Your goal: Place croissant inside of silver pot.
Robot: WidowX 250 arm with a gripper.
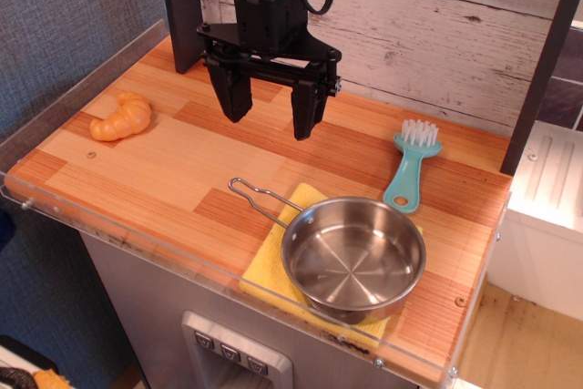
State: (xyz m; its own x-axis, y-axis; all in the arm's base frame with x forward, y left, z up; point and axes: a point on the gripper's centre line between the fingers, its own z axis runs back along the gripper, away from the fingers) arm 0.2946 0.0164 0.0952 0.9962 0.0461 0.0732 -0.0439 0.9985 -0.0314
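Orange plastic croissant (122,117) lies at the far left of the wooden counter (182,170), well apart from the silver pot (353,259) at near right, which sits empty on a yellow cloth (273,261). Likely light, stiff, glossy, so probably slippery; best pinched across its thick middle. Gripper (271,111) hangs upright over mid-counter, jaws spread, holding nothing; height above the wood hard to judge.

Toy kitchen mock-up: wooden counter (182,170), plank backdrop (428,25), dish brush (410,166).
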